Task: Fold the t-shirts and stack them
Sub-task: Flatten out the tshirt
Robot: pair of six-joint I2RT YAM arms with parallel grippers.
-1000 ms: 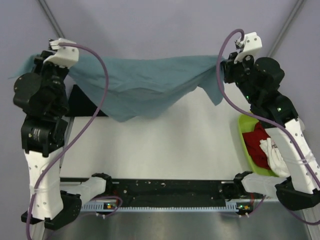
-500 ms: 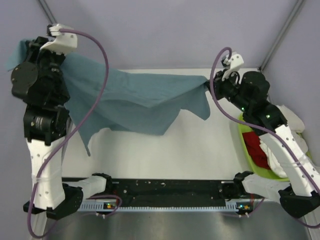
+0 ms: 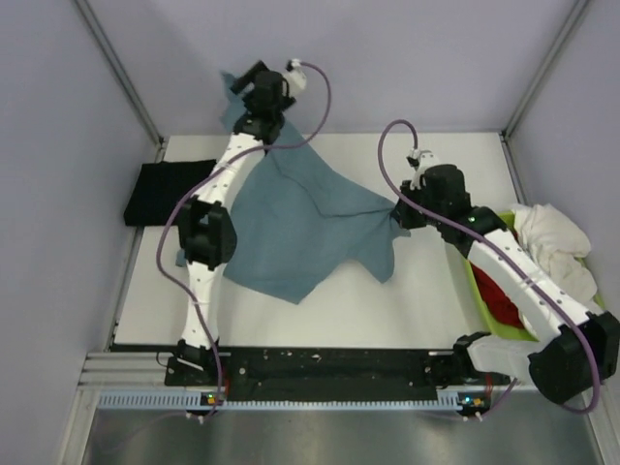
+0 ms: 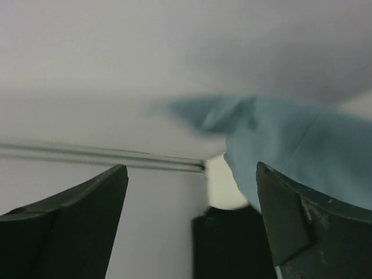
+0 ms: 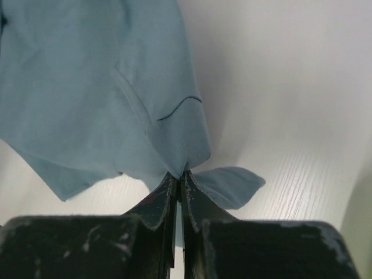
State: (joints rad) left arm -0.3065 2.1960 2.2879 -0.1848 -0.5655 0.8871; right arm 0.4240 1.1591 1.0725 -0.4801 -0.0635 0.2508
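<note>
The slate-blue t-shirt (image 3: 300,228), stretched in mid-air between the two arms moments earlier, has come only partly down over the middle of the tabletop (image 3: 436,155), its cloth spread in a rough, rumpled diamond with one corner trailing up toward the far-left edge. The right tool (image 5: 179,174), lowered to the shirt's right-hand corner, is clamped tight on a pinch of the blue cloth, fingers pressed together and fabric fanning out beyond them. The left tool (image 4: 189,168), which has swung from high on the left to the far side of the tabletop, shows its fingers spread wide in its wrist view with nothing between them. Blue cloth hangs just beside the finger on the right of that view, and whether it is snagged there cannot be told. The swing appears to be serving its purpose: the garment is being laid out, if not yet flat, and smoothing and folding look to be the next business. A black t-shirt (image 3: 160,194) lies folded at the tabletop's left edge, likely the start of the stack, apart from the blue one. At the right, the lime-green bin (image 3: 475,286) holds a red t-shirt (image 3: 499,300) and a white t-shirt (image 3: 552,232), both awaiting their turn.
</note>
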